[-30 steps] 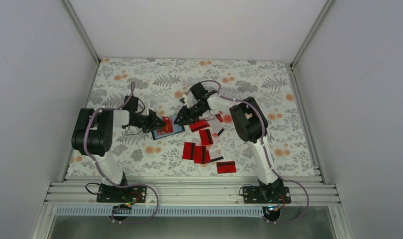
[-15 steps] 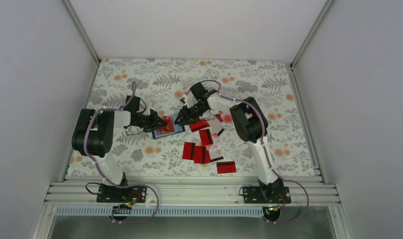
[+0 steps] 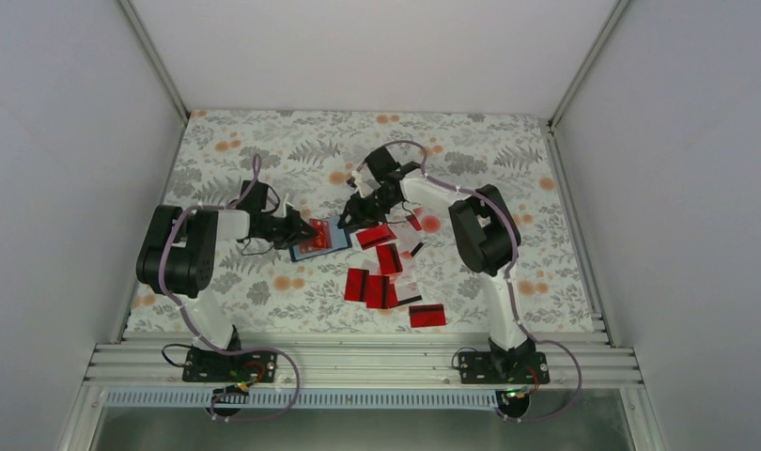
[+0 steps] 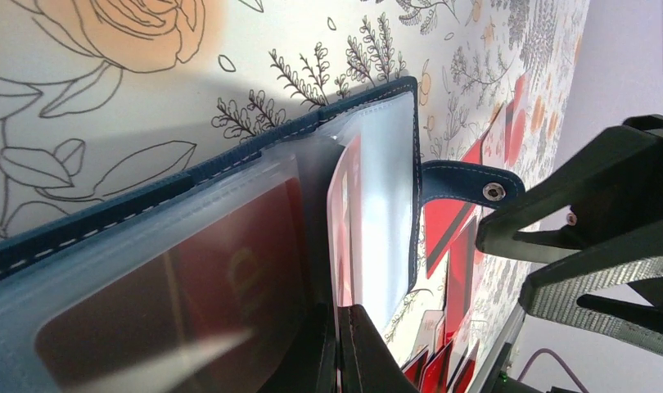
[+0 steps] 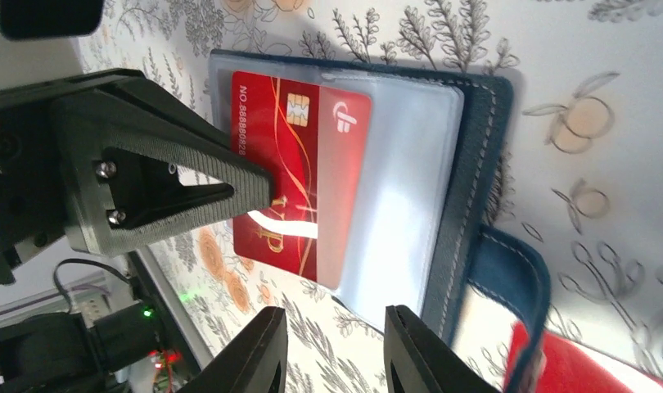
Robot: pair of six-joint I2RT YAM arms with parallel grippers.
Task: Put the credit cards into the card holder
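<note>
the card holder point(image 3: 322, 240) is found lying open on the floral-covered table point(image 3: 264, 160), near its middle and slightly toward the left edge. its clear plastic sleeves point(image 5: 410, 180) are turned upward and its snap tab point(image 4: 467, 180) is folded out toward the right edge. one red chip card point(image 5: 304, 164) is seen only partly inside a sleeve.

the left gripper point(image 3: 302, 230) is closed, and its tips are at the red card's left edge, over the holder's left half. in the left wrist view a thin edge is seen running down to the closed tips point(image 4: 338, 344). whether that edge is the card's or a sleeve leaf's, and whether it is pinched, cannot be told.

the right gripper point(image 3: 351, 216) is held just beyond the holder's far right corner. its fingers point(image 5: 267, 352) are parted, and nothing is seen between them.

the remaining credit cards point(image 3: 386, 272) are scattered loose on the table, from just right of the holder toward the near edge. most are red, some carry a black stripe, and several overlap.
</note>
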